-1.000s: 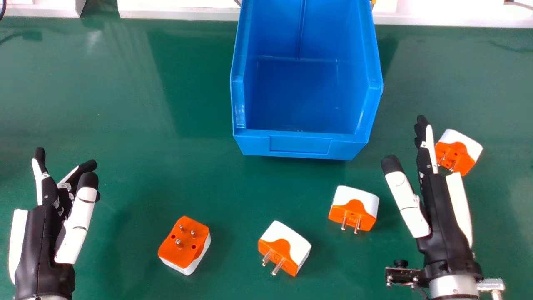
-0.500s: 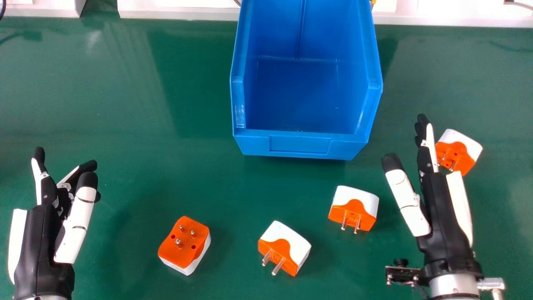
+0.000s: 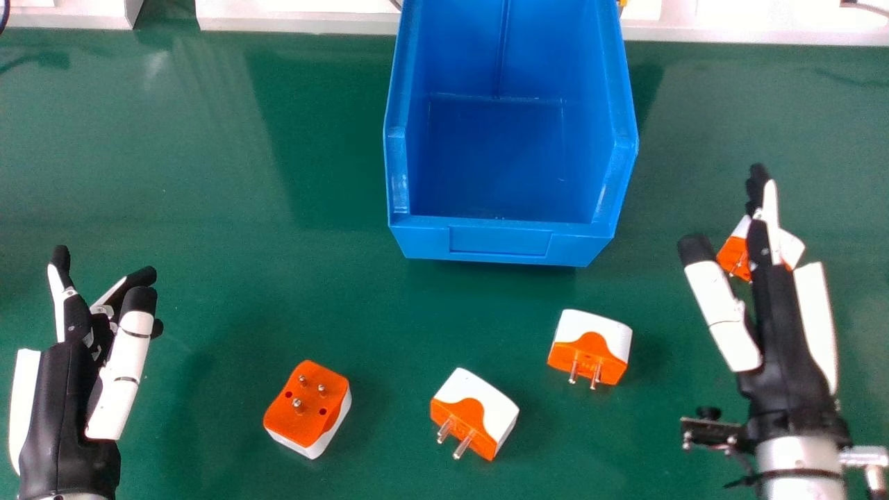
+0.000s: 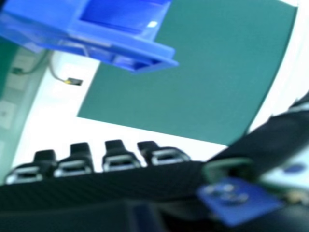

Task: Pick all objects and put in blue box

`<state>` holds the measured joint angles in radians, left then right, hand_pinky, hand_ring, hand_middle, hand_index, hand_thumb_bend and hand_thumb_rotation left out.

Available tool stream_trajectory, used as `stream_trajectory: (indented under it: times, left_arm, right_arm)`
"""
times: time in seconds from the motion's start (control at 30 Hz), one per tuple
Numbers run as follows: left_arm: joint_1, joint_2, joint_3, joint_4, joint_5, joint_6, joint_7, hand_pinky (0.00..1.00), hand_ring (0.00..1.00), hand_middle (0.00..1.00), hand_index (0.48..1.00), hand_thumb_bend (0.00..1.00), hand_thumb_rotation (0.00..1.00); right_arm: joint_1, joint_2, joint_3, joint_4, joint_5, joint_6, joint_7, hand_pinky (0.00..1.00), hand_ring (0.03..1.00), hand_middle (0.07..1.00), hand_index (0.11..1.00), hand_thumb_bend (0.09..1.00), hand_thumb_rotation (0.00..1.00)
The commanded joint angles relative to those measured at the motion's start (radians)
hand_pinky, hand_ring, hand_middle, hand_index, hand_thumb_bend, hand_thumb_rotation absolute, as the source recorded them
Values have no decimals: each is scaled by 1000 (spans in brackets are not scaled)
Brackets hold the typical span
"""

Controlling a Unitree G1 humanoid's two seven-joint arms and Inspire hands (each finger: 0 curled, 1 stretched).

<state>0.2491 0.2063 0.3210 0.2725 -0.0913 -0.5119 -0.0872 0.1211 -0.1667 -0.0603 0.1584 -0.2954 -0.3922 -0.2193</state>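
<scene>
Right hand: fingers extended, empty; plug adapter lies partly hidden behind them. Presumably light, rigid, slightly slippery; grip opposite side walls, keeping fingertips off the pins. Left hand: fingers relaxed, empty.

On your table, the box stands at the far side, around the middle, its low end toward you. Nearer you and left of the box lies one plug adapter. To its right, before the box, you have a second adapter; farther right and a little farther off, a third sits before the box's right front corner. Your fourth adapter lies right of the box, partly behind the right hand. The left hand is left of all four.
</scene>
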Motion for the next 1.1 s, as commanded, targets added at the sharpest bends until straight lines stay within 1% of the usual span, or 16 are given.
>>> stream_trajectory:
  times: [0.0,0.03,0.07,0.1,0.2,0.23,0.27,0.33,0.4,0.47,0.57,0.63,0.73,0.8,0.87,1.07]
  left_arm:
    - [4,7,10,-14,-11,-18,-2,777,838,840,820,510,783]
    - [4,7,10,-13,-15,-19,-6,778,838,841,821,510,780]
    - [5,7,10,-13,-14,-23,-5,781,840,843,819,507,778]
    - [6,3,10,-18,-27,-15,-10,773,835,839,815,519,775]
    - [8,1,9,-24,-27,-13,-5,771,835,840,813,532,753]
    - [8,1,9,-23,-24,-15,-1,768,834,839,810,529,754]
    - [8,3,9,-20,-25,-16,-2,765,830,836,809,524,752]
    - [9,4,9,-21,-24,-11,0,771,831,836,814,532,761]
    - [10,5,8,-21,-17,-14,3,774,833,838,816,533,761]
    - [11,5,7,-25,-22,-10,1,778,837,842,820,528,763]
    - [11,8,5,-27,-20,-7,-1,785,843,848,827,517,776]
    - [9,7,6,-26,-17,-9,2,789,843,848,828,502,779]
    - [8,6,6,-24,-26,-12,-4,793,845,847,826,516,776]
    - [7,5,5,-25,-21,-13,0,787,840,843,824,522,776]
    - [6,4,5,-24,-25,-14,-1,780,834,837,818,510,772]
    - [6,6,4,-30,-23,0,-1,790,841,843,826,539,777]
  right_arm:
    - [-26,-32,-17,-23,-31,6,-19,991,1000,1000,1000,436,1000]
    - [-31,-40,-21,-20,-41,8,-23,980,1000,1000,1000,424,1000]
    - [-39,-49,-25,-15,-56,10,-32,975,1000,1000,1000,414,1000]
    - [-46,-61,-27,-7,-81,13,-49,964,1000,1000,1000,412,1000]
    - [-67,-87,-37,15,-104,35,-60,955,1000,1000,1000,402,990]
    - [-73,-96,-40,22,-107,43,-60,961,1000,1000,1000,400,975]
    - [-80,-105,-43,30,-107,47,-57,960,1000,1000,1000,401,963]
    - [-91,-127,-47,45,-109,62,-50,965,1000,1000,1000,417,904]
    - [-98,-144,-46,52,-112,74,-48,958,1000,1000,1000,429,857]
    - [-113,-174,-42,76,-140,101,-57,947,1000,1000,1000,456,836]
    - [-138,-210,-39,120,-163,137,-53,911,1000,1000,1000,500,834]
    - [-153,-230,-33,145,-171,161,-50,895,1000,1000,998,513,824]
    - [-177,-259,-26,190,-176,181,-41,885,995,1000,993,522,809]
    - [-202,-289,-17,246,-180,184,-28,889,993,1000,990,543,819]
    - [-227,-314,-9,298,-180,184,-14,901,998,1000,996,567,848]
    - [-295,-373,22,425,-189,181,-5,898,990,1000,983,605,873]
